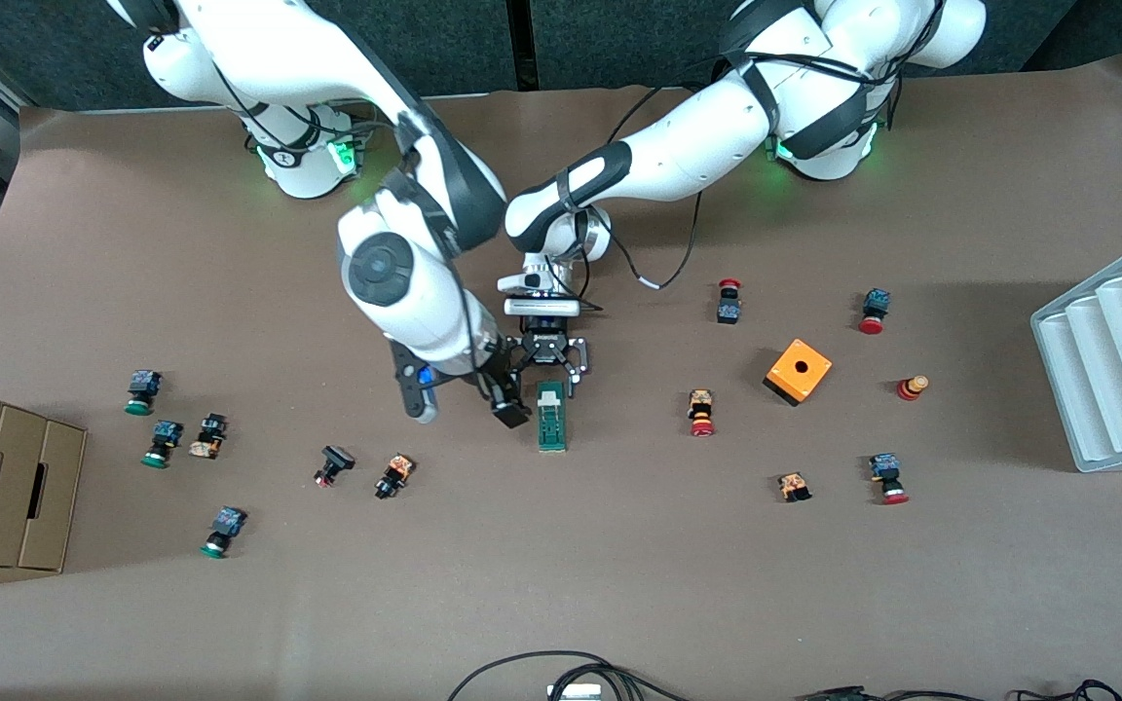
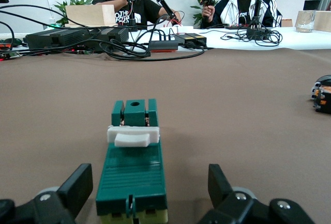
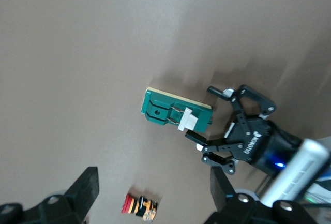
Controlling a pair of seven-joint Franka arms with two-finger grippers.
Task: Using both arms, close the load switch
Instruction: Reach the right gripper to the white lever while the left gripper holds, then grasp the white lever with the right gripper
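1. The load switch (image 1: 551,417) lies flat near the middle of the table (image 1: 561,584), a single narrow dark-green block. Its long axis runs from the robots' bases toward the front camera.
2. In the left wrist view the white lever piece (image 2: 132,136) crosses the block (image 2: 133,175) partway along its top, toward the end where a round hole shows; the end with a pale base edge points toward the left gripper.
3. The left gripper (image 1: 548,375) is low over the end of the switch nearer the bases. Its fingers (image 2: 77,185) are spread wide, one on each side of the block, with a gap showing on both sides.
4. The right gripper (image 1: 512,409) is just beside the switch, toward the right arm's end of the table. In the right wrist view its fingers (image 3: 85,188) stand wide apart with nothing between them, above the table.
5. One orange cube (image 1: 798,371) with a round hole sits toward the left arm's end, well apart from the switch.
6. About twelve small push buttons lie scattered on the table: six toward the left arm's end, mostly red-capped (image 1: 701,413), and six toward the right arm's end, several green-capped (image 1: 140,391).
7. One grey ribbed tray (image 1: 1116,370) rests at the left arm's end of the table, and one cardboard box (image 1: 6,487) at the right arm's end.
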